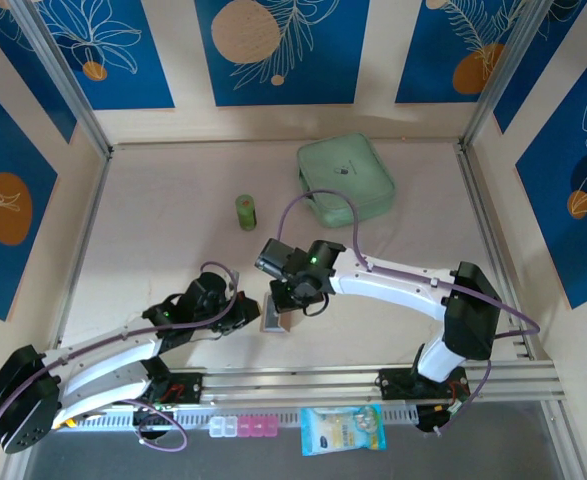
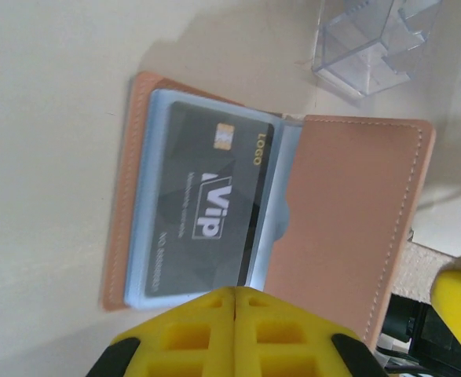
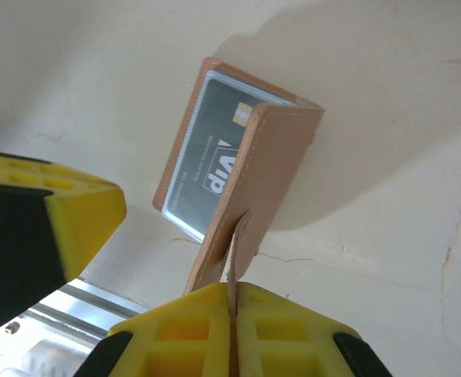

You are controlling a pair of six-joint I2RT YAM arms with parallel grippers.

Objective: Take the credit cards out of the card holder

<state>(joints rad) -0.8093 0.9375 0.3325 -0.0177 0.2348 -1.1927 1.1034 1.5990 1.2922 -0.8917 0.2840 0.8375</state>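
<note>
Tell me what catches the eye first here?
A tan card holder lies open at the near side of the table, showing a black VIP card in its sleeve. The right end effector pinches its raised flap. A mint-green case sits at the far side.

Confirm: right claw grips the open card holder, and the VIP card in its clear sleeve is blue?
Wrong on colour: the VIP card is black with gold print, as the left wrist view shows. The rest stands: the right claw grips the open card holder.
</note>
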